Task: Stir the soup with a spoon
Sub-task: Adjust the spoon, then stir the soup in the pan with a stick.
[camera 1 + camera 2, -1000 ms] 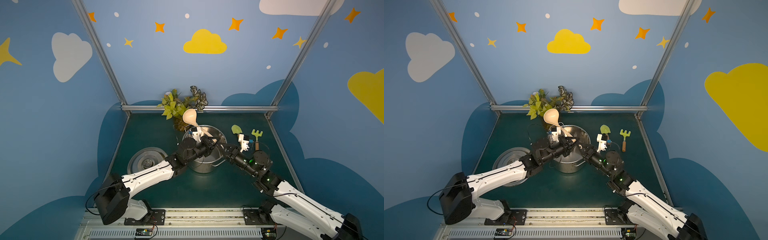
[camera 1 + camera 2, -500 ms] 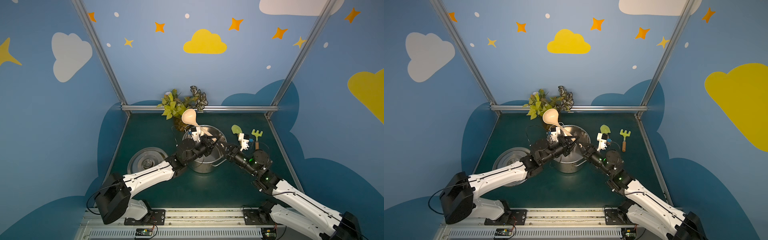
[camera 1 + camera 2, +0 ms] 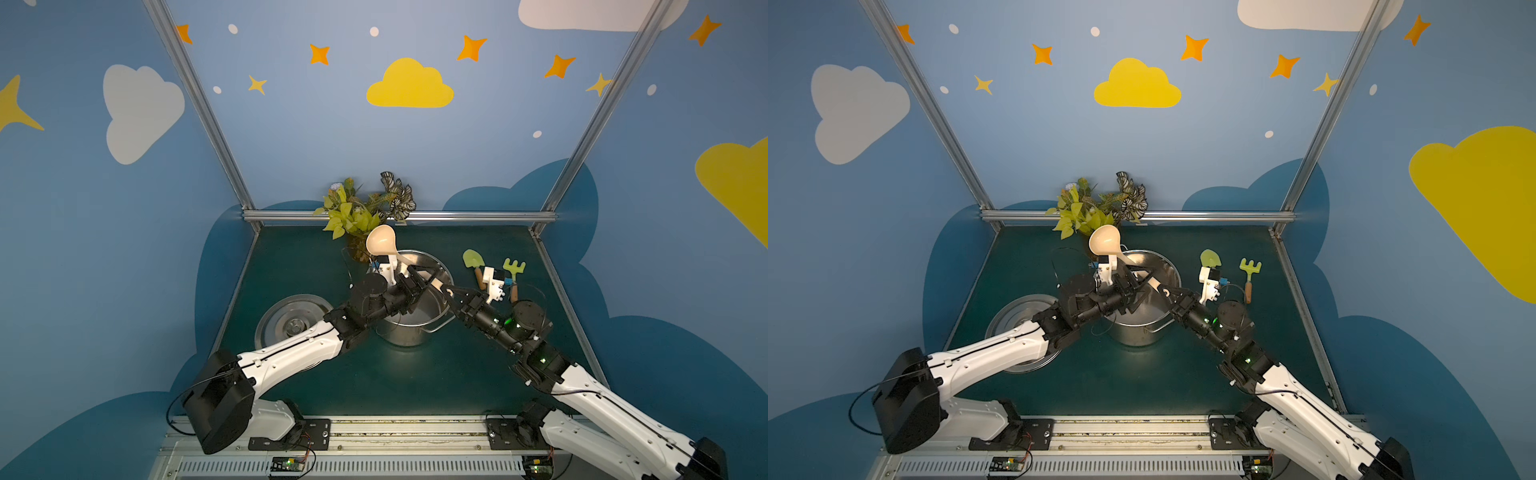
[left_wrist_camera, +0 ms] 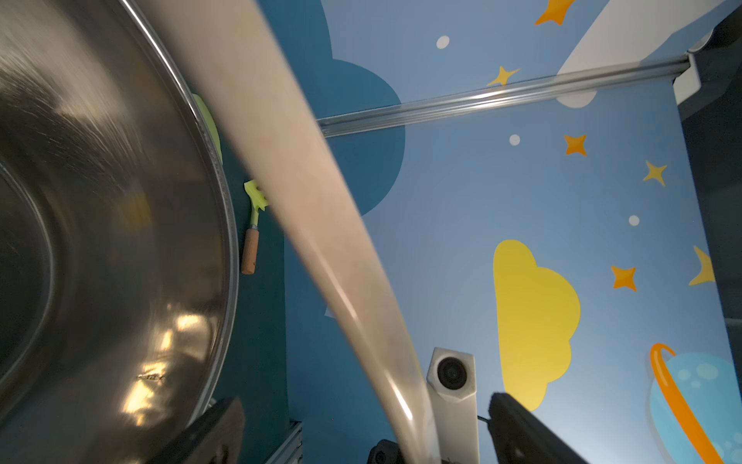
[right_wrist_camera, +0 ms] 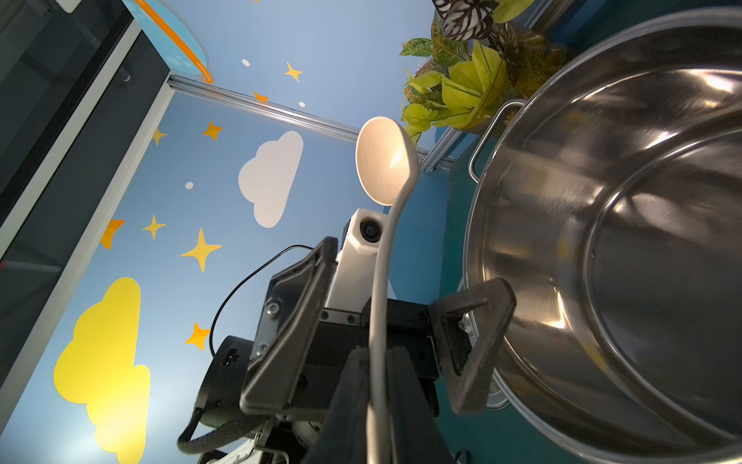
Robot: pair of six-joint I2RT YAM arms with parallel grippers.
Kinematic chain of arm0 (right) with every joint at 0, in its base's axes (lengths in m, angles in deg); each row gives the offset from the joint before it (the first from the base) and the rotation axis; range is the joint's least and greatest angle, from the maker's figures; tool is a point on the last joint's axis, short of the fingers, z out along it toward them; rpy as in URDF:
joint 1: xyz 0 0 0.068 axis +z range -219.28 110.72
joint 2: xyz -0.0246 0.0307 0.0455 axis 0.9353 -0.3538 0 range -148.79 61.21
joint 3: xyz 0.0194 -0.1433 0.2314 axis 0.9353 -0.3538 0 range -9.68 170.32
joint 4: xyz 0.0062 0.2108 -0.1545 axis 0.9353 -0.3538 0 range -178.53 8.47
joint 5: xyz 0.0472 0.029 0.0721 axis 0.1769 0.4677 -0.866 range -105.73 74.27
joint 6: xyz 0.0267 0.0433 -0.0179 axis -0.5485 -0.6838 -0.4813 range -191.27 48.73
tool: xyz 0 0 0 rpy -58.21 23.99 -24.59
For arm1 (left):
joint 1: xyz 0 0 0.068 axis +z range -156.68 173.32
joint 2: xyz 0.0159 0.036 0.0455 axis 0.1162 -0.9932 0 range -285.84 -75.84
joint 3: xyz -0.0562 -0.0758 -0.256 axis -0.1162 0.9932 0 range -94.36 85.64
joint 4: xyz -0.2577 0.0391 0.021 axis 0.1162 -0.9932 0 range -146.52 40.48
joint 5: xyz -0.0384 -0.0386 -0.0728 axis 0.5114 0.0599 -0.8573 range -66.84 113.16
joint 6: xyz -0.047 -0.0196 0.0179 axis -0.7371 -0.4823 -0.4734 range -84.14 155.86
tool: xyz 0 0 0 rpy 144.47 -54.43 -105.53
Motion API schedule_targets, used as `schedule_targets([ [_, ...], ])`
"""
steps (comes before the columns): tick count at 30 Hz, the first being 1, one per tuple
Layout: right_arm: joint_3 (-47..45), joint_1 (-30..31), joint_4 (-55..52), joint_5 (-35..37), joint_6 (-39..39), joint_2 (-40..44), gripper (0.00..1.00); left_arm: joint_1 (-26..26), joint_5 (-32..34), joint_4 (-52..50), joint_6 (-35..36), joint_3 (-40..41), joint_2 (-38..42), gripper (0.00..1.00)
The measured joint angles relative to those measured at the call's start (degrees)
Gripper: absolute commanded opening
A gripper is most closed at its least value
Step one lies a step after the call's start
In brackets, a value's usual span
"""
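The right gripper [image 5: 377, 357] is clamped on the tail end of the ladle [image 3: 380, 245], while the left gripper [image 3: 420, 286] stands wide open around the handle without pinching it, so this looks like the end of a handover. To do it well, the left arm should back straight away without nudging the handle. The right should then tip the bowl slowly over and down into the pot [image 3: 399, 334], clear of the rim, because a grip so far out gives the ladle leverage to twist. The ladle hangs in the air above the pot, which stands mid-tabletop, and its bowl is raised toward the far edge by the plant [image 3: 357, 208]. It is cream-beige plastic with a deep round bowl and a thin, gently curved handle.
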Motion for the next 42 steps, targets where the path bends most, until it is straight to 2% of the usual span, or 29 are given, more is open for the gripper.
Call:
schedule_targets([
  [6,6.0,-1.7,-13.2,-0.2,4.8,3.3,0.0,4.6,-0.8,-7.3,3.6,1.0,7.5,1.0],
  [12,21.8,-7.2,-36.2,-4.2,12.4,2.4,0.0,12.7,-4.1,-23.5,11.6,-0.9,16.0,1.0],
  [19,43.5,-10.2,-63.3,-10.4,24.5,-8.1,0.0,25.0,-12.2,-41.6,22.0,-4.4,19.7,1.0],
  [25,56.2,-10.2,-81.7,-11.1,34.9,-20.4,0.0,29.0,-15.3,-54.5,33.2,-9.5,15.8,0.98],
  [33,65.7,-10.2,-91.5,-5.8,42.4,-32.3,0.0,29.5,-14.9,-61.2,43.8,-16.0,9.4,0.92],
  [42,74.1,-10.2,-92.9,-0.5,45.3,-44.2,0.0,29.5,-14.7,-63.6,50.4,-17.5,7.8,0.95],
])
